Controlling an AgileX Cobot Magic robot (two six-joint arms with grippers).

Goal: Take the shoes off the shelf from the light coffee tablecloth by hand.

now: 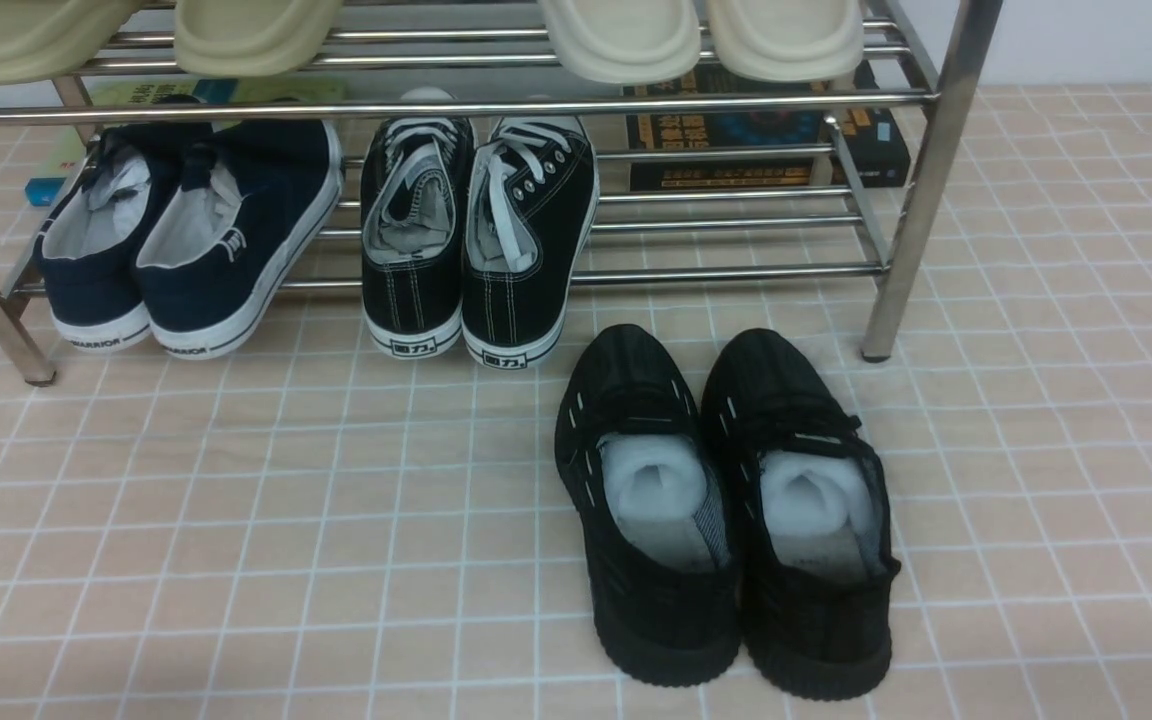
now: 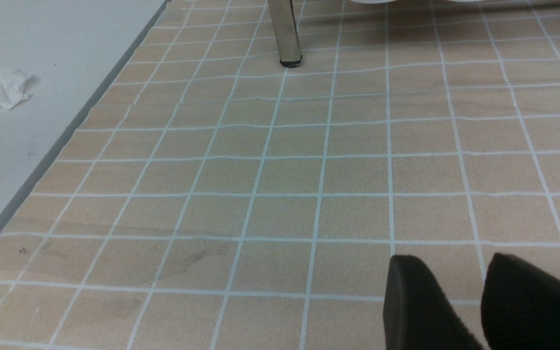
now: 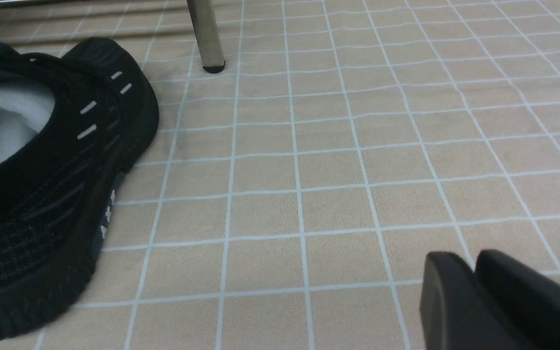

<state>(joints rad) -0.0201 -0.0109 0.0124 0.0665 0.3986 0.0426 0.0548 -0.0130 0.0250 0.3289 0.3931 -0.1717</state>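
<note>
Standing on the light beige-pink cloth with a white grid [image 1: 316, 500], in front of the two-tier chrome metal rack [image 1: 736, 272], toward its right end: black knit lace-up shoes stuffed with white paper [image 1: 666, 620], pointing lengthwise toward the rack. Probably nearer to right end effector [image 3: 467, 255], narrowly open and empty, and needing inward reach; farther from left end effector [image 2: 457, 256], also open and empty.

Left wrist view, lower right: two dark, near-black fingers of the left gripper [image 2: 455, 274], matte, tapering to rounded tips, edges blurred. Right wrist view, lower right: right gripper [image 3: 464, 265], two fingers, charcoal grey, blunt rounded tips, one finger's broad side darker than the other. Markings: too blurred to tell.
</note>
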